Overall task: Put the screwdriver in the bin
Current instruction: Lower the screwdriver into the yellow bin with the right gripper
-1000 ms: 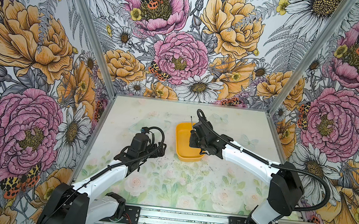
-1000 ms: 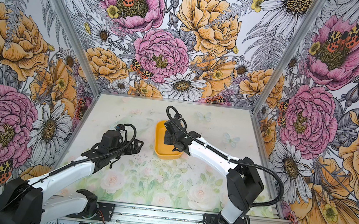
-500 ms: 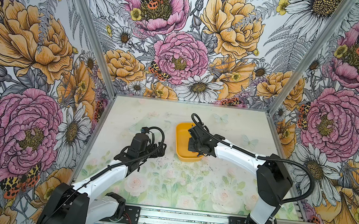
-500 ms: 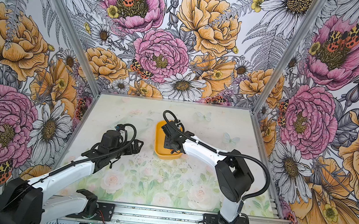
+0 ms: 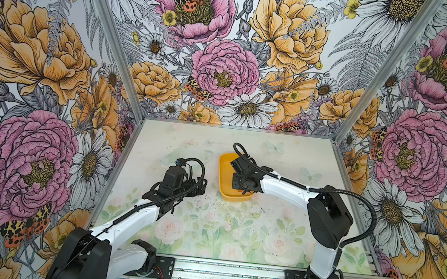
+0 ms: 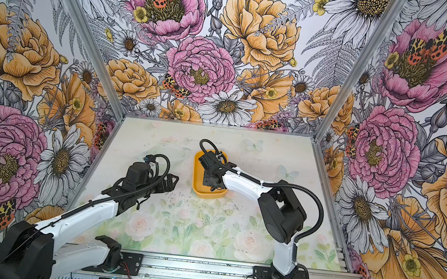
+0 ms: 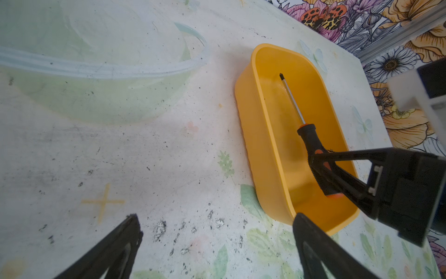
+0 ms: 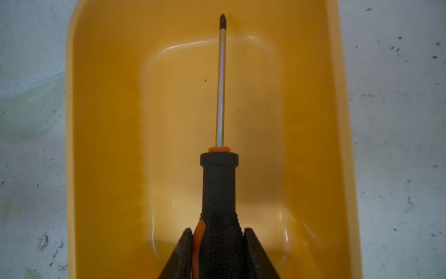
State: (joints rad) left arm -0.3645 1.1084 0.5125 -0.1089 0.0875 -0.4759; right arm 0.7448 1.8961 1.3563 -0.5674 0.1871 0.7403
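**Right claw [image 8: 217, 233] has the screwdriver [image 8: 219, 169] down inside the bin [image 5: 234, 198]**

At the left, the left claw [image 5: 201, 187] hangs spread and empty over the table [image 5: 206, 230], just left of the bin. It is where it was a second ago. Its arm lies low and stretched forward, and it takes no part.

Next comes the bin, near the middle of the table. Over the last second the right wrist has slid a little leftward and settled lower over it. The screwdriver now lies along the bin's length and within its walls, with the tip toward the far end. Its black handle is clamped between the right claw's closed jaws. Whether the tool already rests on the bin's floor, I cannot tell. I judge the carry finished, with only letting go and lifting clear left to do.

Farthest right, the right arm has folded. Its dark elbow has swung inward from the table's right edge. The white forearm now reaches leftward and slightly down to the bin, and the wrist camera looks straight along the tool.
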